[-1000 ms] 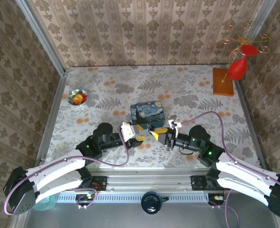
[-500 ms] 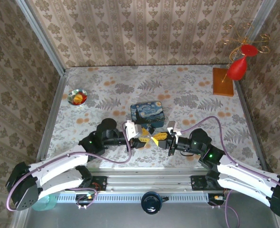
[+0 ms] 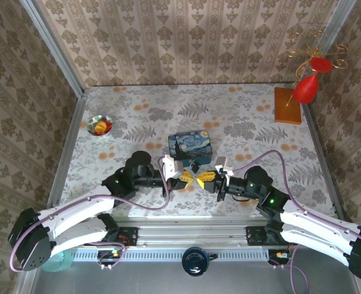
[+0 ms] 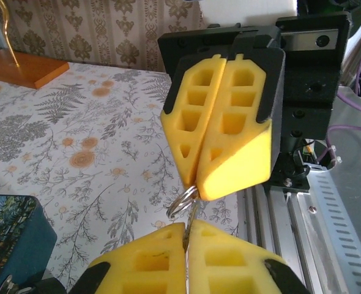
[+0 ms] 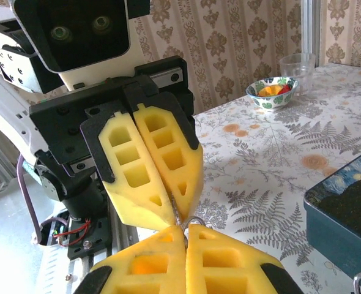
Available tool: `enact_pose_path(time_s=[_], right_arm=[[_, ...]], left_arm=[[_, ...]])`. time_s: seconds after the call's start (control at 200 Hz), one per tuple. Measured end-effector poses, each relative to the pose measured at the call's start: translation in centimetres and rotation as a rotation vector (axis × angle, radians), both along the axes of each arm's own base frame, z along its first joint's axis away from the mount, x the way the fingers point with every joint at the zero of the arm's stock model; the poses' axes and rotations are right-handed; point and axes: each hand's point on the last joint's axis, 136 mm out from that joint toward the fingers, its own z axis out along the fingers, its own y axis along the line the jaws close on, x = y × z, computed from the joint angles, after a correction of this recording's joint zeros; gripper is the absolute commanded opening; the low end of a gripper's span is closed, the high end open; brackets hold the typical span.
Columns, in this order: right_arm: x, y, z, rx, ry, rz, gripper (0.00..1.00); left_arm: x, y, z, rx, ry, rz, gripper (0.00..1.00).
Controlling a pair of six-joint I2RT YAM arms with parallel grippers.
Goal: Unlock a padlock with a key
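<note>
Blue tin (image 3: 191, 146), small bowl (image 3: 93, 120), red ornament (image 3: 306, 87)

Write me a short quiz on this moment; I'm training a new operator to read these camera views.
1. True or false: the left gripper and the right gripper meet tip to tip on the near side of the blue tin.
2. What do both shut grippers pinch between them? A) a key on a metal ring B) a spoon C) a coin
3. Fill in: the small bowl stands toward the table's ____ edge.
Key: 1 true; 2 A; 3 left.
</note>
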Motion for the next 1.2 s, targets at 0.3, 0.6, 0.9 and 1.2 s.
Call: enact_pose_path(time_s=[0.3, 0.6, 0.9, 1.2], right_arm=[[1.0, -0.4, -0.7, -0.016, 0.039, -0.07, 0.52], [5.9, -3.7, -0.6, 0.036, 0.336, -0.379, 0.65], [8.3, -4.9, -5.7, 0.123, 0.915, -0.519, 0.53], [5.8, -0.8, -4.7, 0.016, 0.986, -0.402, 0.58]], left_arm=[[0.1, -0.2, -0.6, 0.017, 0.01, 0.004, 0.0], [4.6, 1.1, -0.9, 0.072, -0.185, 0.261, 0.0], [3.5, 0.8, -3.3, 0.203, -0.496, 0.219, 0.0], [4.0, 0.9, -6.3, 0.35, -0.58, 0.183, 0.0]])
